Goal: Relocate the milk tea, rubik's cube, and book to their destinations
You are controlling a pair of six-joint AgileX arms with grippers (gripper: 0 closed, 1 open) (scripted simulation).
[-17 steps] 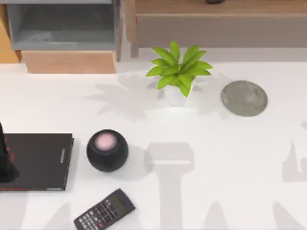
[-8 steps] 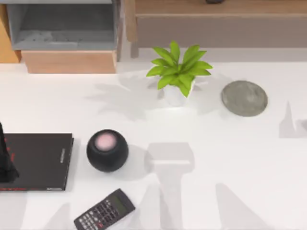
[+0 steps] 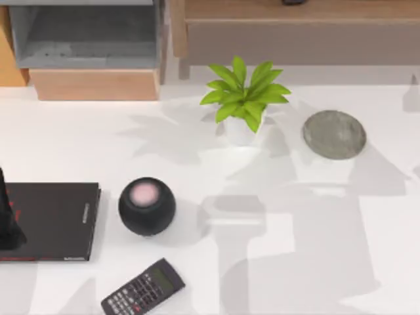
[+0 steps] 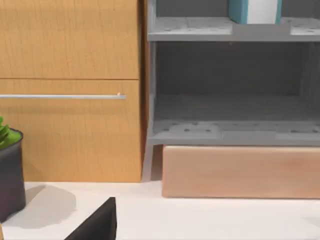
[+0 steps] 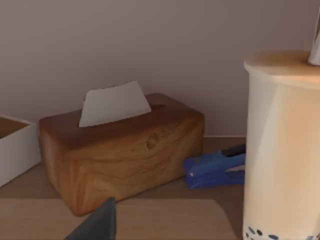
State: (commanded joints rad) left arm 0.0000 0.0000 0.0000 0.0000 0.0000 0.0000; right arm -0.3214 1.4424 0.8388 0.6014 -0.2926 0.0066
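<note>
Beige milk tea [image 5: 282, 150] cropped at edge; end effector states: cannot tell.

The milk tea [image 5: 282, 145] is being cut off by the right wrist view's edge, so its far side and base are not being shown; its straw [image 5: 315, 47] is being seen as a sliver only. The book [image 4: 254, 11] is being cropped on the upper shelf, with just its lower end shown. A dark pot [image 4: 11, 172] is being cut by the left wrist view's edge. In the top view, the black book [image 3: 49, 221] is being clipped at the left edge and partly covered by a dark shape [image 3: 8, 223] too cropped to be identified. A dark fingertip [image 5: 97, 225] is being cut off below.
</note>
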